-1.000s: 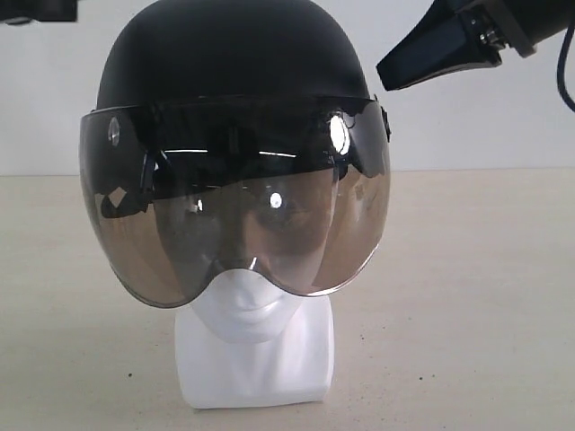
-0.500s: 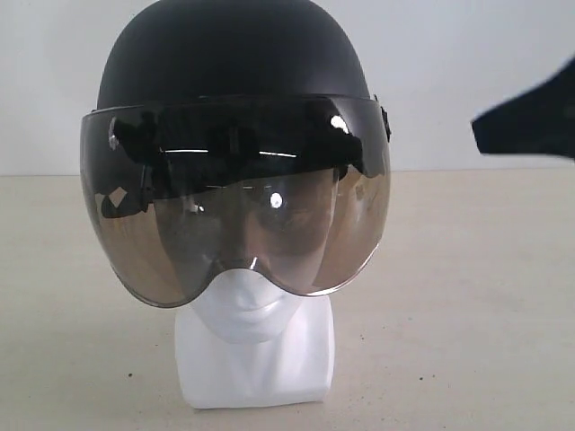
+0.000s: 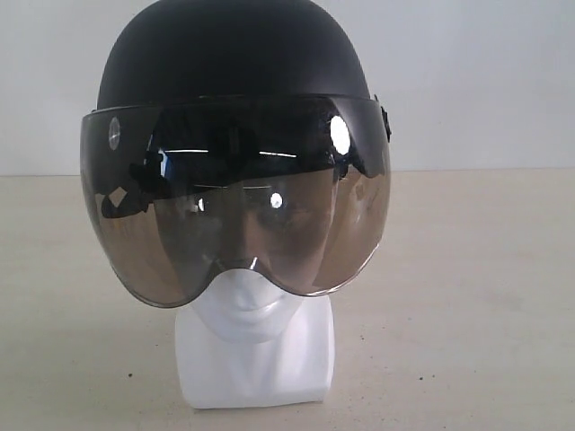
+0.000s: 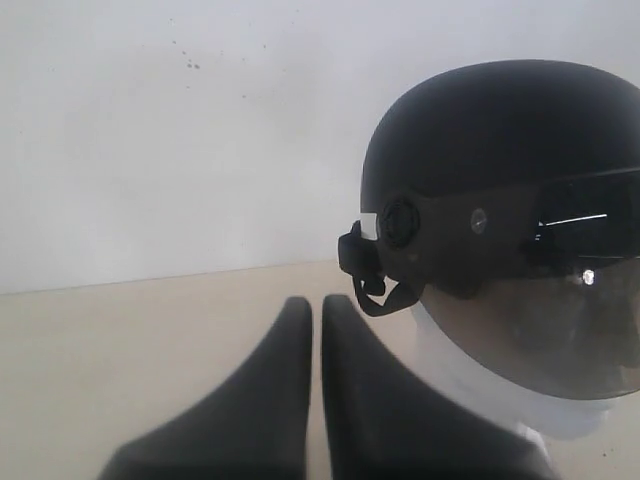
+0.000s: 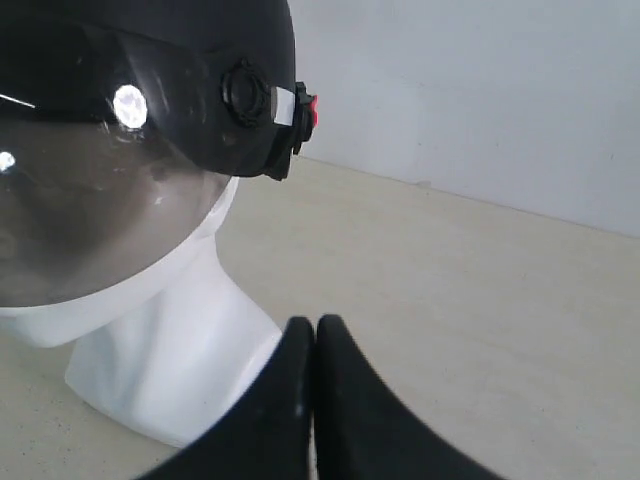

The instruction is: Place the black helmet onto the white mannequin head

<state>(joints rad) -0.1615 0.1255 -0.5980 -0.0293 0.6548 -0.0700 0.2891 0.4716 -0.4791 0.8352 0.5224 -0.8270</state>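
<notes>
Matte black visored helmet (image 3: pixel 234 54) sits on glossy white mannequin head (image 3: pixel 256 355); left gripper (image 4: pixel 316 305) and right gripper (image 5: pixel 314 326) both show jaws pressed together.

The shell of the black helmet (image 3: pixel 234 54) is finished in smooth matt black; its visor (image 3: pixel 234 233) is seen as glossy tinted plastic, bright with reflections; the strap (image 4: pixel 375 292) looks like dull black webbing; the white mannequin head (image 3: pixel 256 350) is finished smooth and glossy; the table (image 3: pixel 467 296) is matt and faintly speckled; the left gripper (image 4: pixel 316 302) and right gripper (image 5: pixel 314 325) are seen as smooth, dull black.
</notes>
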